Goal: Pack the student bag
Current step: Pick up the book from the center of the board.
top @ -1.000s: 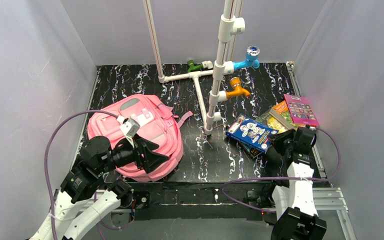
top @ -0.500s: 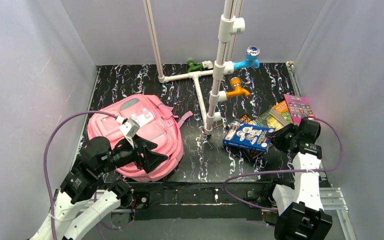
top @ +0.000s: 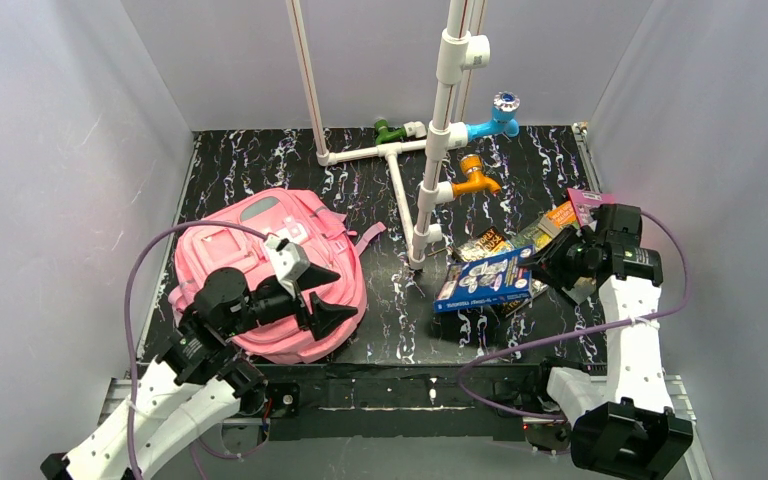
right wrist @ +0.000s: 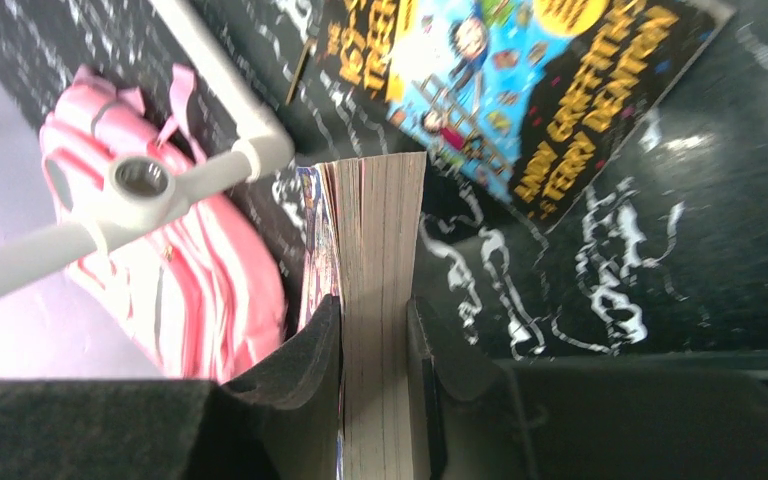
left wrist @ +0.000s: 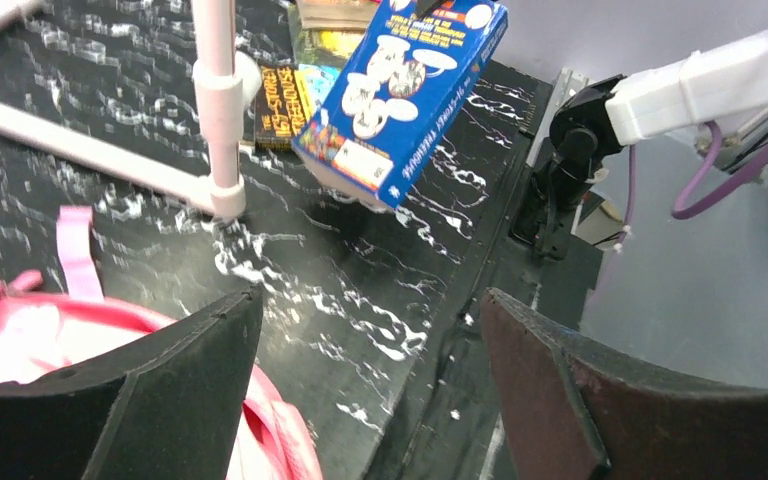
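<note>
Black marbled table [top: 360, 180], grey walls. Student bag [top: 260, 240] flat at left, long axis near-to-far. Right gripper [top: 543, 268] clamped on blue book [top: 482, 280]; bag lies leftward, past pipe stand [top: 422, 215]. Left gripper [top: 336, 296] nearer, spread wide, empty, over bag's near corner.

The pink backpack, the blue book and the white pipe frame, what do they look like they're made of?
Pink backpack: woven fabric, likely, matte and slumping softly, with grey stripes. Blue book: paper pages, their stacked edges visible in the right wrist view, under a seemingly glossy printed cover. White pipe frame: smooth rigid plastic, probably PVC, judging by the push-fit joints.
</note>
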